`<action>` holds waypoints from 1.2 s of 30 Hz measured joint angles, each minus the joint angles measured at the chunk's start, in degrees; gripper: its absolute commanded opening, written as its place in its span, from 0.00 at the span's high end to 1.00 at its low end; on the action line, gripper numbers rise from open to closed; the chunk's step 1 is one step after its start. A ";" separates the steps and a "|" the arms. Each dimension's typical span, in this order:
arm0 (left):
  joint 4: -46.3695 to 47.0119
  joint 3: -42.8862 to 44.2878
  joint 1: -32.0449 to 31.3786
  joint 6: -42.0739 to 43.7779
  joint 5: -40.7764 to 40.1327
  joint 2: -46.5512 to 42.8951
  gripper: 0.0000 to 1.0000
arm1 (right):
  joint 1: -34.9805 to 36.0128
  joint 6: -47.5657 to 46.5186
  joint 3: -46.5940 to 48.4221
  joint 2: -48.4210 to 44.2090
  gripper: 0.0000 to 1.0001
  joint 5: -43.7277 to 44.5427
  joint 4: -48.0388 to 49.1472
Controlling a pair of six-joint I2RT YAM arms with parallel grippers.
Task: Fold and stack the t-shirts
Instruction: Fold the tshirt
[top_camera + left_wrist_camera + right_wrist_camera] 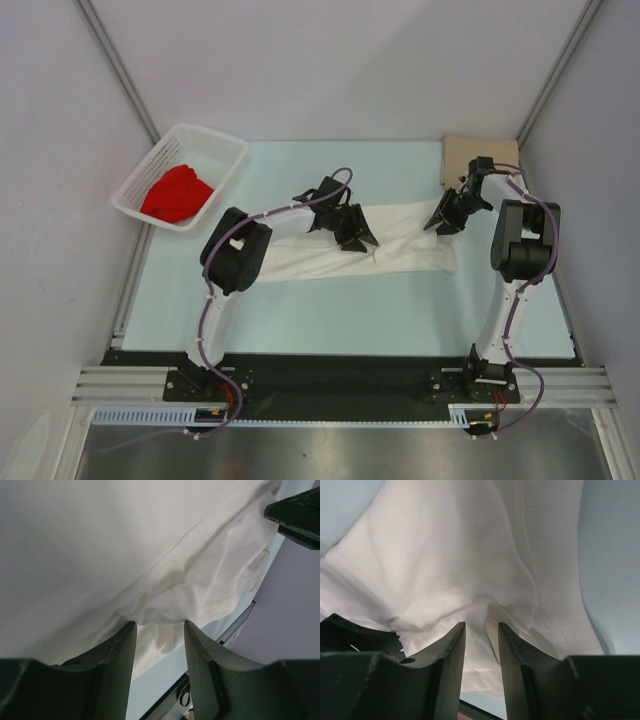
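Note:
The white t-shirt [300, 260] lies as a long crumpled strip across the middle of the table. My left gripper [355, 238] is down on its middle. In the left wrist view the fingers [117, 650] stand apart, their tips pressed into bunched white cloth [125, 540]. My right gripper [440, 222] is on the strip's right end. Its jaws [481, 625] are narrower, a raised fold of white cloth [445, 555] between them with gaps at both sides. The tan t-shirt [470, 160] lies flat at the back right. The red t-shirt [178, 193] sits crumpled in the basket.
A white lattice basket [215, 150] stands at the back left corner of the pale blue table [350, 310]. Grey walls and metal frame posts close in the sides and back. The arm bases sit on the black rail [340, 380] along the near edge.

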 measured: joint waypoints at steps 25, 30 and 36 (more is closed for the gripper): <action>3.98 -1.29 -0.20 -8.87 1.05 1.68 0.80 | 0.22 -1.68 1.79 0.39 0.79 0.00 -1.42; 3.02 -1.29 -0.22 -8.87 1.01 2.27 1.00 | 0.11 -1.90 1.77 0.39 0.99 0.44 -1.27; 2.36 -1.29 -0.04 -8.35 0.26 2.32 1.00 | -0.39 -2.36 1.68 0.39 1.00 3.52 -0.85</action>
